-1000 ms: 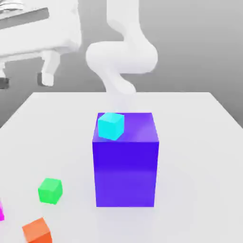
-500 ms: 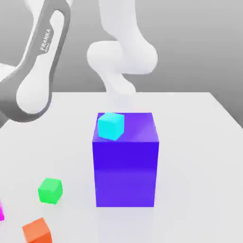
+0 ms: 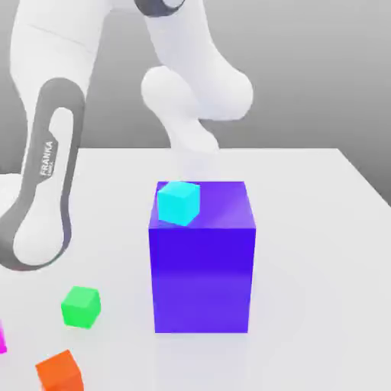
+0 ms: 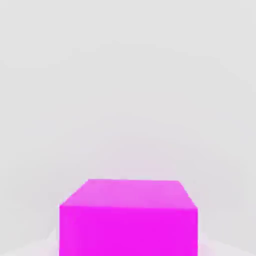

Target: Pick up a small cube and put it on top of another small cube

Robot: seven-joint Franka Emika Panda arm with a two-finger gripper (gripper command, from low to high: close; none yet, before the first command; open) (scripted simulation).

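Arm (image 3: 49,164): one, lower than a second ago. Fingers (image 4: 216,251): newly closed, clamped on magenta cube (image 4: 128,231). Cube: at desk (image 3: 305,252) level, eight o'clock from blue block (image 3: 202,279). Status: grasp apparently made; lifting due, stacking outstanding.

From my exterior view, the edge crops the magenta cube (image 3: 2,338), the orange cube (image 3: 59,372) and the arm (image 3: 57,99).

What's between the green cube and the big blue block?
Between the green cube and the blue block, the exterior view shows just bare white table.
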